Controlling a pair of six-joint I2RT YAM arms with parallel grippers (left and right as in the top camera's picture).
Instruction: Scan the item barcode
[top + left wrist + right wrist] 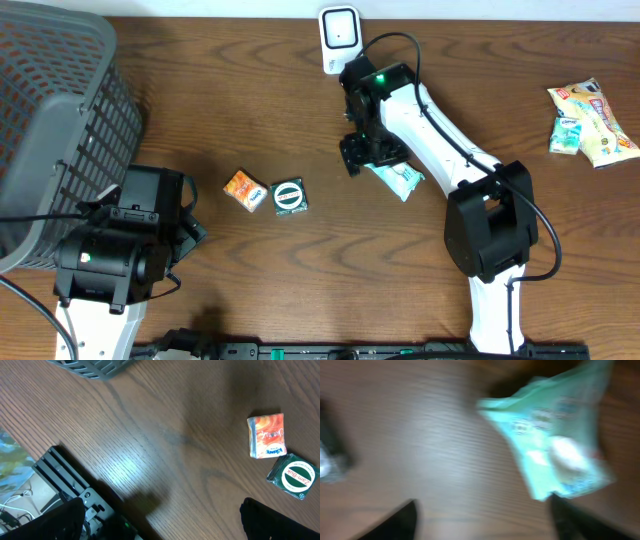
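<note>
Right claw [485,521] is spread wide, both fingers well apart at the bottom of the wrist view, gripping nothing. The teal packet [554,445] lies flat on the table [250,90], just ahead of the fingertips and toward the right one. From overhead that puts it near the middle of the table, well in front of the white scanner [339,30] and to its right. The wrist picture is smeared, so I cannot read any print on the packet or see where the barcode sits.

Left claw [165,522] is wide open too, empty, high near the table's near left corner. The orange tissue pack [266,436] and the green round-label packet [294,476] lie side by side ahead of it.

Now the risks. That packet is thin and soft. A pinch from above could skate off the film or just push it along the wood. If the code faces down, the scanner gets nothing. And the arm is working close to the scanner, so a careless swing could knock it.

Containers: one grey mesh basket [60,110] at the far left corner, and I can make out no item inside. The snack packets [592,122] lie loose at the right edge.
</note>
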